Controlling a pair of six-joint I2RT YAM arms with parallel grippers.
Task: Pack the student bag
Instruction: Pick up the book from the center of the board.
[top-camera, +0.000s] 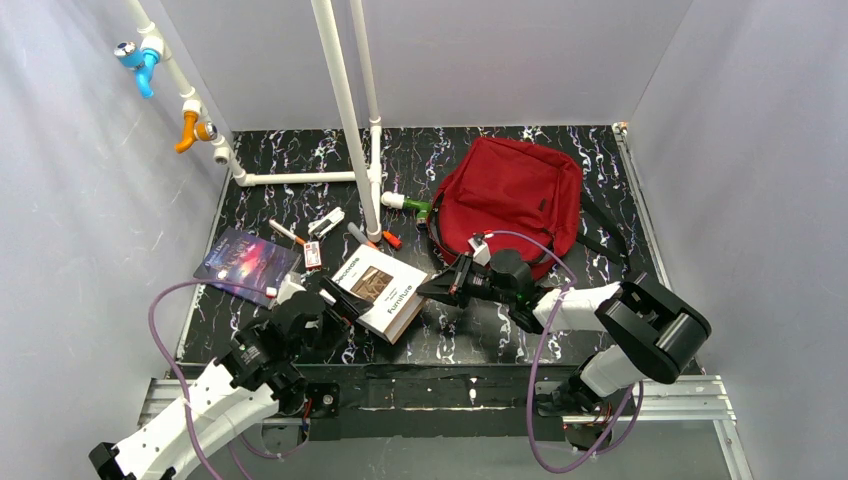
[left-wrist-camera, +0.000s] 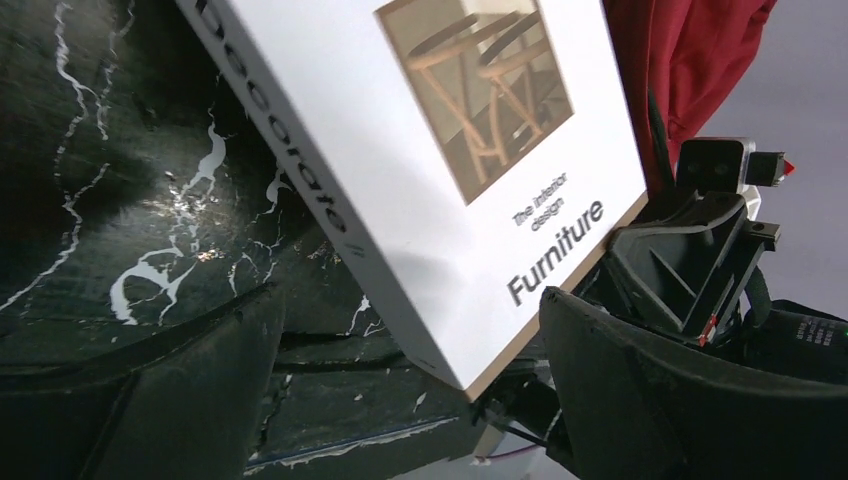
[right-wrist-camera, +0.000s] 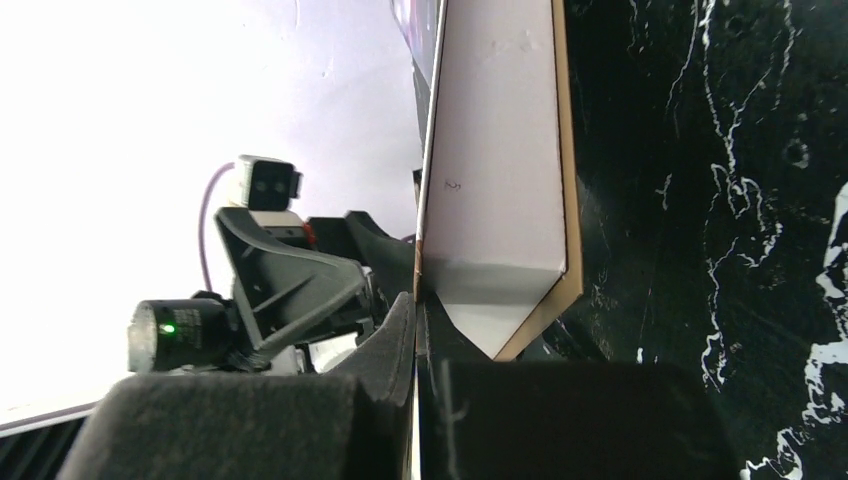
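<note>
1. Right gripper (right-wrist-camera: 416, 320): fingers pressed together, pinching the cover edge of the white book (top-camera: 378, 290) at one corner
2. Left gripper (left-wrist-camera: 410, 310): fingers spread wide, straddling another corner of the book
3. Student bag (top-camera: 515, 200): lies far right on the black table (top-camera: 480, 345), just beyond the right gripper
</note>
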